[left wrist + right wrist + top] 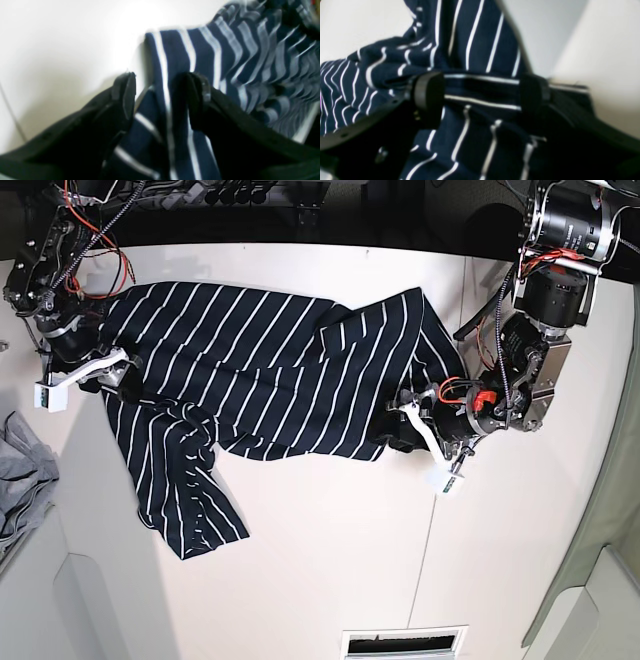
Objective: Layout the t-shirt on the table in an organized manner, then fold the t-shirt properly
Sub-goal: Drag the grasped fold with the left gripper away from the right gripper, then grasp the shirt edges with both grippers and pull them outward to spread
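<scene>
the big white table (330, 520) was flat and smooth. the t-shirt (260, 360) lay on it, soft and rumpled, long side going from one arm to the other. each arm was at one end. the right gripper (480, 92) had fingers spread wide with cloth between them. the left gripper (160, 100) was closing.

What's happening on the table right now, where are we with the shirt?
Both arms are at the t-shirt, which lies spread but rumpled on the table, one sleeve trailing toward the front. The left gripper is closing and the right gripper stands open, each with striped fabric between the jaws, one at each end of the shirt. No fold is made yet.
</scene>
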Controlling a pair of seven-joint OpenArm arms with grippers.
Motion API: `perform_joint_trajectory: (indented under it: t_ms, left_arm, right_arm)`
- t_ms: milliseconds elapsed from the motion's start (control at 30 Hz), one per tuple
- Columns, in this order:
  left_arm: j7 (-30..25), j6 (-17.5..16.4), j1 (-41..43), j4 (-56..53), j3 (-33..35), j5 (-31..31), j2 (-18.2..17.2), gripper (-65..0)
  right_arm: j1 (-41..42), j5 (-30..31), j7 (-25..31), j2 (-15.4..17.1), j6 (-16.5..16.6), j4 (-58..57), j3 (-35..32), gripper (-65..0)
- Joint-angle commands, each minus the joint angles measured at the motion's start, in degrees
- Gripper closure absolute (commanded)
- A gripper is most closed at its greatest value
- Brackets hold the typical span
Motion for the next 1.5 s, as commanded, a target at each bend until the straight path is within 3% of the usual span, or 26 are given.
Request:
perform_joint_trajectory:
  t_ms: [0,33,67,167,200,367,567,633,800,900,1067,1167,1267,1400,1467]
  left_arm:
    - [-1.2,-1.3,-1.5,1.0,-0.3,-1.2,-0.2,-34.4]
    - [-1.2,-1.3,-1.5,1.0,-0.3,-1.2,0.2,-33.5]
    - [-0.7,-1.3,-1.5,1.0,-0.3,-1.2,0.5,-27.7]
    - [2.1,-1.3,-1.5,1.0,-0.3,-1.5,1.9,-0.5]
    - [3.1,-1.3,-1.5,1.0,-0.3,-1.9,2.1,0.0]
    - [7.2,-1.3,-1.4,1.1,-0.3,-8.0,2.2,0.0]
    - [8.3,-1.3,-1.4,11.2,-0.3,-8.6,-0.8,0.0]
    - [12.9,-1.3,-1.3,17.9,-0.3,-12.4,-3.4,0.0]
    - [29.4,-1.3,3.1,37.3,0.9,-33.9,-13.7,0.0]
    - [32.4,-1.3,10.6,51.3,1.8,-38.6,-18.9,0.0]
    - [35.2,-1.3,26.0,69.9,5.2,-39.0,-23.3,0.0]
    - [37.7,-1.3,31.9,71.8,8.9,-37.0,-24.4,0.0]
    - [38.7,-1.3,34.8,69.9,12.9,-29.7,-24.3,0.0]
    - [34.0,-1.3,34.8,65.0,15.6,-24.3,-24.3,-22.1]
    - [30.3,-1.3,34.7,63.3,15.1,-21.1,-24.3,-25.8]
  right_arm:
    - [0.7,1.1,1.5,0.7,0.4,0.9,0.1,-45.3]
    - [0.8,1.1,1.6,0.8,0.4,0.9,0.1,-45.3]
    - [0.8,1.2,1.6,0.9,0.4,0.9,0.1,-45.3]
    - [0.8,1.3,2.0,1.3,0.4,0.9,0.1,-45.3]
    - [0.8,1.5,2.0,1.3,0.4,0.9,0.1,-45.3]
    - [0.8,3.1,1.9,1.2,0.4,0.9,0.1,-45.3]
    - [0.8,2.9,2.0,1.3,0.3,0.9,0.1,-45.3]
    - [0.7,2.8,2.0,1.3,-1.0,0.9,0.1,-45.3]
    - [1.3,2.9,2.0,1.9,-2.8,0.9,0.1,-45.3]
    - [2.3,2.9,2.0,3.0,-3.7,0.9,0.1,-45.3]
    - [4.1,2.6,2.0,5.3,-5.7,0.9,0.2,-45.3]
    - [5.3,2.4,2.0,5.5,-6.1,0.9,0.2,-45.3]
    - [6.8,2.4,1.8,5.1,-6.0,0.7,0.0,-45.3]
    - [9.1,2.7,1.7,4.4,-3.3,-1.1,-2.2,-45.3]
    - [10.0,2.9,1.7,4.4,-0.7,-2.3,-5.6,-45.3]
